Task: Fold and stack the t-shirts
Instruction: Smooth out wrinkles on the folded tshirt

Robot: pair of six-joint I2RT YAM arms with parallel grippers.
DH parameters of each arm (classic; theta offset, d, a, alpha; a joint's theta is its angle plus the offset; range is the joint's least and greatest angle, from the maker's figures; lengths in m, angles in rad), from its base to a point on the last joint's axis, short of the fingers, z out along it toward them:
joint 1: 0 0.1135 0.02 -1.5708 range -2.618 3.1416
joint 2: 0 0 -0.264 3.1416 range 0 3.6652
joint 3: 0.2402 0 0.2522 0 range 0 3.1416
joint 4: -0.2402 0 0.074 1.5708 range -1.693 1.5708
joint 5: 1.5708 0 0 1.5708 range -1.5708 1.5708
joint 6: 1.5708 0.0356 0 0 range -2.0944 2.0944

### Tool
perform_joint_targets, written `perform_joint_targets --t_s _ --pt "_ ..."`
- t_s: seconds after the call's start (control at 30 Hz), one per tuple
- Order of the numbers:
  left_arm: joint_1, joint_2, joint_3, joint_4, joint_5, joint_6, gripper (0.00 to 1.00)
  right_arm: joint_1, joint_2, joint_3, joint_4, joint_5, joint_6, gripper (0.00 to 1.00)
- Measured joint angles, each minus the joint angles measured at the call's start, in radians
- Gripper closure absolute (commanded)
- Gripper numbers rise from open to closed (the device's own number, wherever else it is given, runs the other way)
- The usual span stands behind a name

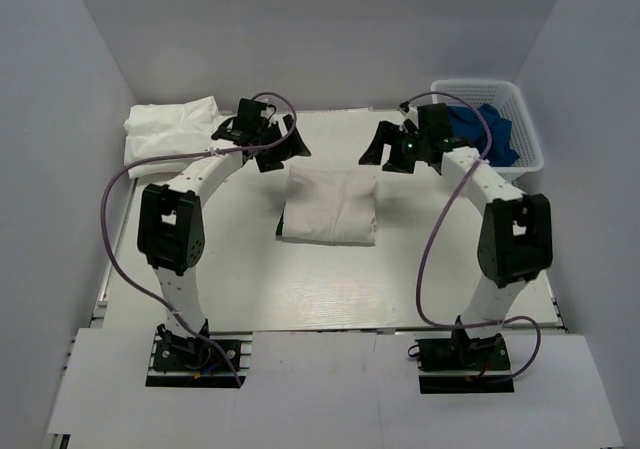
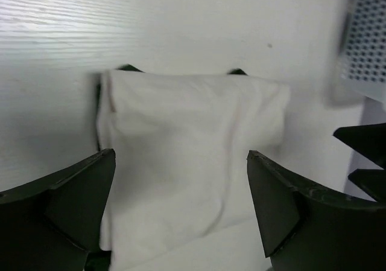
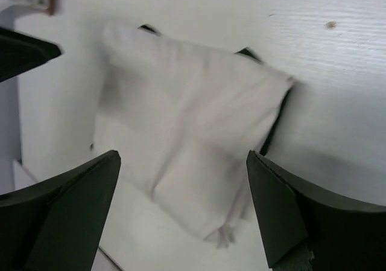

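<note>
- left hand (image 1: 258, 141), right hand (image 1: 405, 153) both spread, empty, above far edge of folded t-shirt (image 1: 328, 205), middle of worktop (image 1: 250, 289);
- white stack (image 1: 170, 127) at far-left corner;
- best to pinch all layers at both sides; carry level

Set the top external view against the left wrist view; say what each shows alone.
Only top external: the pile of white t-shirts at the far left and the blue cloth in the basket. Only left wrist: dark green tips peeking out at the folded t-shirt's far edge. Both: that folded t-shirt, the basket wall and the open left gripper.
</note>
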Motion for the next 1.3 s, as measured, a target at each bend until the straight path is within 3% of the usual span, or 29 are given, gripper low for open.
perform_joint_targets --t_s 0.1,0.2,0.47,0.57,0.73,0.87,1.07,1.2,1.3 --pt "-0.02 -0.06 -0.086 0.071 0.067 -0.019 0.0 0.022 -0.119 -0.122 0.095 -0.073 0.031 0.09" --pt "-0.037 -0.037 -0.106 0.141 0.116 -0.035 0.0 0.052 -0.131 -0.193 0.197 -0.14 0.07 0.09" --pt "-0.035 0.235 -0.049 0.284 0.198 -0.058 0.0 0.043 0.178 -0.167 0.425 -0.192 0.117 0.09" --pt "-0.02 0.265 0.017 0.276 0.19 -0.054 0.0 0.018 0.257 -0.153 0.495 -0.24 0.156 0.09" --pt "-0.014 0.275 0.026 0.276 0.196 -0.039 0.0 0.011 0.256 -0.149 0.51 -0.234 0.142 0.09" --pt "-0.018 0.266 0.04 0.245 0.192 -0.012 0.0 0.016 0.23 -0.113 0.429 -0.221 0.094 0.09" --pt "-0.038 0.106 -0.043 0.185 0.105 0.015 0.0 0.036 -0.034 -0.187 0.368 -0.205 0.053 0.09" --pt "-0.054 -0.14 -0.243 0.219 0.071 0.003 0.0 0.063 -0.226 -0.349 0.431 -0.245 0.058 0.09" --pt "-0.075 -0.243 -0.378 0.294 0.106 -0.025 0.0 0.084 -0.237 -0.457 0.475 -0.278 0.077 0.09"
